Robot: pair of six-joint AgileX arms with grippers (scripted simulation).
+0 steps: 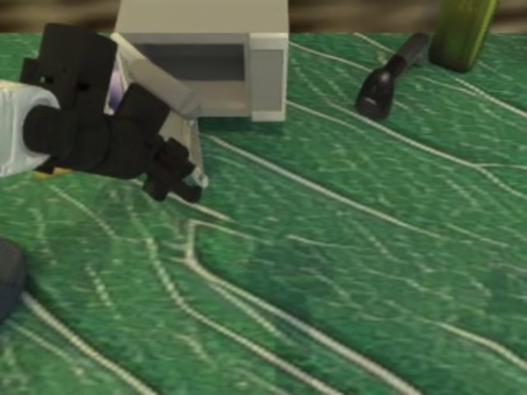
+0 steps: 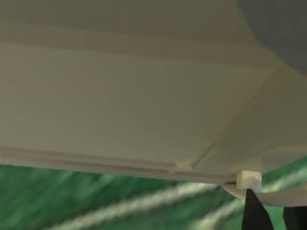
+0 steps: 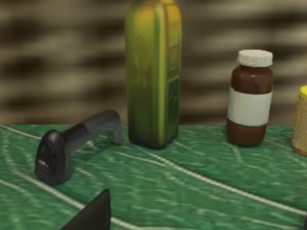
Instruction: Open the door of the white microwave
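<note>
The white microwave (image 1: 206, 16) stands at the back left of the table with its cavity showing. Its door (image 1: 165, 82) is swung out toward the front left. My left gripper (image 1: 183, 185) is at the door's free edge, shut on it. In the left wrist view the door (image 2: 120, 96) fills most of the picture, and the left gripper (image 2: 273, 215) has its dark fingers on either side of the door's thin lip. My right gripper (image 3: 201, 220) is out of the top view. It hangs open over the green table, with one fingertip (image 3: 98, 213) showing.
A black handheld scanner (image 1: 387, 78) lies right of the microwave, beside a tall green bottle (image 1: 461, 29). The right wrist view shows the scanner (image 3: 67, 148), the green bottle (image 3: 153, 72), a brown bottle (image 3: 249, 98) and a yellow object (image 3: 301, 120). A dark round thing (image 1: 6, 276) sits at the left edge.
</note>
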